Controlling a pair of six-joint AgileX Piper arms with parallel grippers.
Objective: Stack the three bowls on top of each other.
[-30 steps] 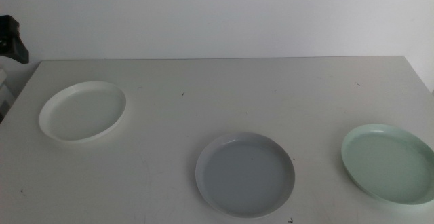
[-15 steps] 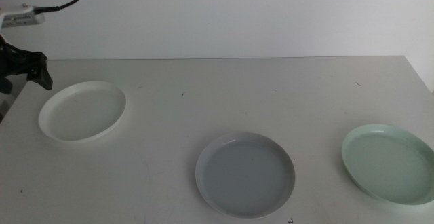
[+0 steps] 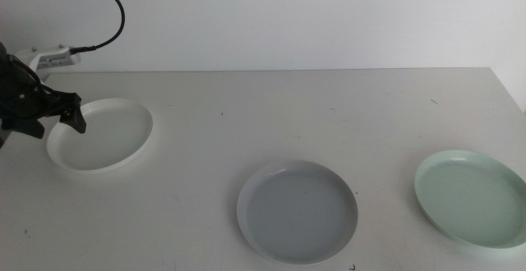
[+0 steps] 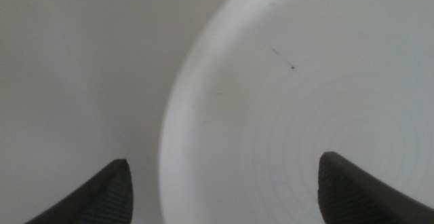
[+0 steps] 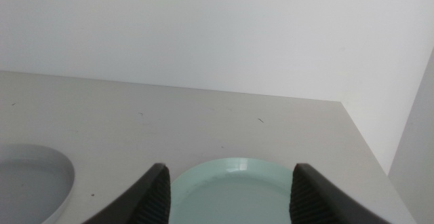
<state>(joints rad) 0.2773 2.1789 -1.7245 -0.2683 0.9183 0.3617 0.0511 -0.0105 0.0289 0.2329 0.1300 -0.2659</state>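
Three bowls lie apart on the table: a white bowl [image 3: 100, 135] at the left, a grey-blue bowl [image 3: 297, 211] at the front middle, and a mint green bowl [image 3: 472, 197] at the right. My left gripper [image 3: 59, 124] hangs open over the white bowl's left rim [image 4: 178, 122], one jaw outside the rim and one over the inside, with nothing held. My right gripper [image 5: 229, 187] is out of the middle view; its wrist view shows it part open, well above the table, with the mint green bowl [image 5: 230, 190] ahead and below and the grey-blue bowl [image 5: 30, 183] off to one side.
The pale table [image 3: 288, 115] ends at a white wall behind. Its right edge runs close past the mint green bowl. A black cable [image 3: 99, 8] loops above the left arm.
The left arm has come in from the left edge and moved right and down, from beside the table to over the white bowl's left rim. The bowls have not moved.
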